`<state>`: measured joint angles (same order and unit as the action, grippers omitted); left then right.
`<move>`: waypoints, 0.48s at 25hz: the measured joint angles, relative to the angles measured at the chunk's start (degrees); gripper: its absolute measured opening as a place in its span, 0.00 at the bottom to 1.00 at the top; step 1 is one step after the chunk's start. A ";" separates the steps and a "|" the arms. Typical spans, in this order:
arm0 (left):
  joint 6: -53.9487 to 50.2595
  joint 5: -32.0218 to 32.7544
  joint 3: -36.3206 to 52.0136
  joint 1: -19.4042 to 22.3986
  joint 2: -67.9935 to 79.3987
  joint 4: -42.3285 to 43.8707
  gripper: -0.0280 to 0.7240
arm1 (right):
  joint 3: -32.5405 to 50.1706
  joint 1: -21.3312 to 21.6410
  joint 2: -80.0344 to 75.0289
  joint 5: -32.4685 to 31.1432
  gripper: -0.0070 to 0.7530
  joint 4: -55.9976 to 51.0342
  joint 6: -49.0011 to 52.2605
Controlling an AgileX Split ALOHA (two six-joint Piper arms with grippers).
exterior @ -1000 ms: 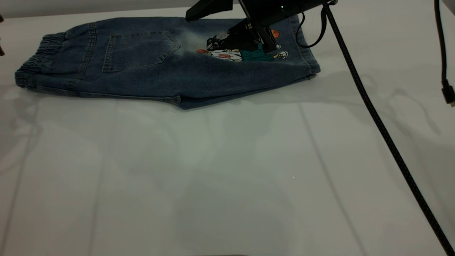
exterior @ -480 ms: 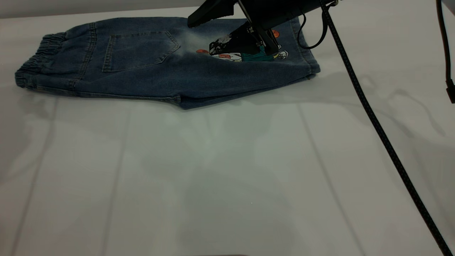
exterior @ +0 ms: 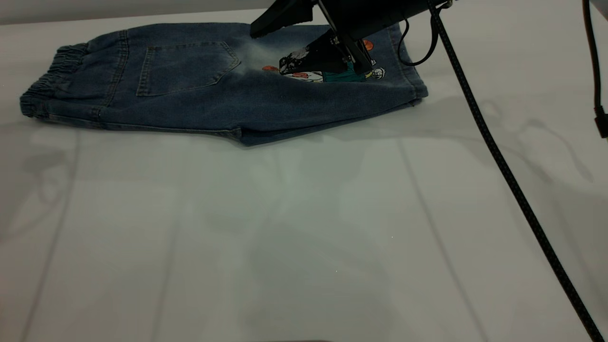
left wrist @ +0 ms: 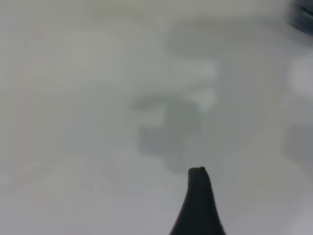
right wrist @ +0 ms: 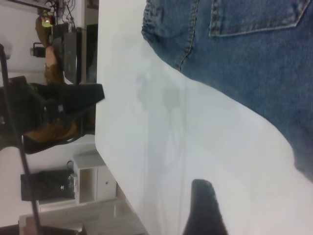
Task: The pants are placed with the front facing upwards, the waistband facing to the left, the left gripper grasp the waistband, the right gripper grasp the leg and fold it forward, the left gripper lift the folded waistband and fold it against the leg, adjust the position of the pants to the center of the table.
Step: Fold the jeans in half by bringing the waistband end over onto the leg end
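From the exterior view, the pants (exterior: 223,80) are lying flat along the far side of the table (exterior: 304,228), the waistband (exterior: 45,83) at their left end and the patch pocket (exterior: 185,66) just inside it. The right gripper (exterior: 285,42) is hanging over the leg end of the pants, above the cartoon print (exterior: 327,71), its jaws spread apart and gripping nothing — one finger is raised, the other is pointing down near the print. A black braided cable (exterior: 503,166) is running from the arm across the table, away from the pants.

The left wrist view is showing one dark fingertip (left wrist: 198,200) over bare table; whether the left gripper is released or clenched I cannot tell.

In the right wrist view, a single finger (right wrist: 205,205) is sitting over white table beside the denim — pocket stitching and a hem are showing.
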<state>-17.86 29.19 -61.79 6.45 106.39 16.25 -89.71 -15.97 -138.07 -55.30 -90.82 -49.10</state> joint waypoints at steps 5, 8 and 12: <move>14.12 0.14 -2.72 1.26 2.58 -16.83 0.71 | 0.00 0.00 0.00 -1.10 0.56 0.11 0.00; 17.26 -0.68 -3.49 4.27 4.56 -24.95 0.71 | 0.00 0.00 0.00 -1.86 0.56 0.16 0.00; 22.58 -0.96 -3.62 9.70 5.98 -34.60 0.71 | 0.00 0.00 0.00 -1.98 0.56 0.23 0.00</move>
<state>4.72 28.22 -65.41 16.15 112.37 -18.36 -89.71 -15.97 -138.07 -57.28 -90.59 -49.10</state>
